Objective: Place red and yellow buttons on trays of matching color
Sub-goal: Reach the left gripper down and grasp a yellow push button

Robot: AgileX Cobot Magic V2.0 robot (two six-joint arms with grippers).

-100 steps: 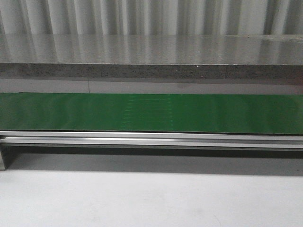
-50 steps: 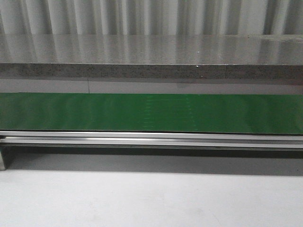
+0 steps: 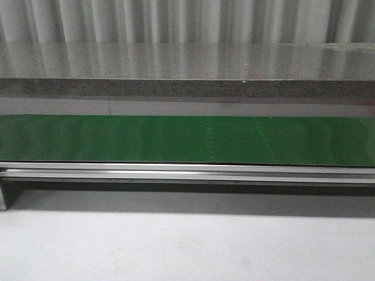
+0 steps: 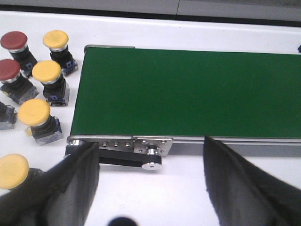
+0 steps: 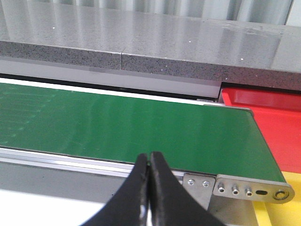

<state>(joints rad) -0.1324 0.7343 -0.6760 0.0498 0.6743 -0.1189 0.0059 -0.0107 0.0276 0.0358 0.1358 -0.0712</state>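
In the left wrist view, two red buttons (image 4: 13,41) (image 4: 9,69) and several yellow buttons (image 4: 46,70) stand on the white table beside the end of the green conveyor belt (image 4: 188,92). My left gripper (image 4: 149,147) hovers open over the table just in front of the belt's end, with nothing between its fingers (image 4: 75,183). The nearest yellow button (image 4: 11,168) sits just outside one finger. In the right wrist view, my right gripper (image 5: 149,156) is shut and empty at the belt's other end. A red tray (image 5: 270,117) and a corner of a yellow tray (image 5: 284,214) lie past that end.
The front view shows only the green belt (image 3: 187,139), its aluminium rail (image 3: 187,171), the white table in front and a grey stone ledge (image 3: 187,70) behind. No gripper or button appears there. The belt's metal end bracket (image 4: 150,147) and pulley lie between my left fingers.
A faint ribbed pattern on the belt has shifted to the right in the front view. Nothing else there has moved.
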